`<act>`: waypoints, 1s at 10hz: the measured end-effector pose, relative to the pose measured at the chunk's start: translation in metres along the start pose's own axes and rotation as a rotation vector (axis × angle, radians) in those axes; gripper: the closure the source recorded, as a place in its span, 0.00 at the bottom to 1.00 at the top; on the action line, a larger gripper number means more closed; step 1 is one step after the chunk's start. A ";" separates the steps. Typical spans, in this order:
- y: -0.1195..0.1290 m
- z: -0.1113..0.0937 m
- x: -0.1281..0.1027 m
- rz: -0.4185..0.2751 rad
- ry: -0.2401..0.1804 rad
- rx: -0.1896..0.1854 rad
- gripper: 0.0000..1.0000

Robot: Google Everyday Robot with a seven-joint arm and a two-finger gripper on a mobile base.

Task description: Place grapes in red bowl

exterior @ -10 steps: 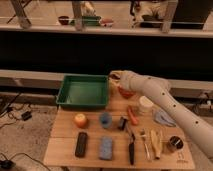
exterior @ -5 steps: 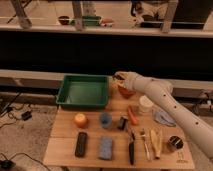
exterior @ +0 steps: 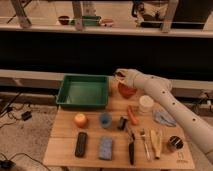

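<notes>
The red bowl (exterior: 127, 91) stands at the back of the wooden table (exterior: 65, 135), just right of the green tray (exterior: 84, 92). My gripper (exterior: 119, 76) is at the end of the white arm (exterior: 165, 95), which reaches in from the right. It hovers above the bowl's left rim, near the tray's right edge. I cannot make out the grapes. They may be hidden in the gripper.
On the table are an orange fruit (exterior: 80, 120), a blue cup (exterior: 105, 120), a black remote (exterior: 81, 144), a blue sponge (exterior: 105, 148), a carrot (exterior: 132, 116), a white cup (exterior: 146, 103), a grey cloth (exterior: 164, 118), utensils (exterior: 131, 146) and a dark can (exterior: 173, 143).
The gripper has shifted slightly right, from over the tray's edge toward the red bowl. Nothing on the table has moved.
</notes>
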 end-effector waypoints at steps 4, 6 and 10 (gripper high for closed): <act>-0.001 0.004 0.017 0.007 0.034 0.001 1.00; -0.002 0.003 0.023 0.008 0.044 0.003 1.00; -0.003 0.009 0.032 0.014 0.055 0.002 1.00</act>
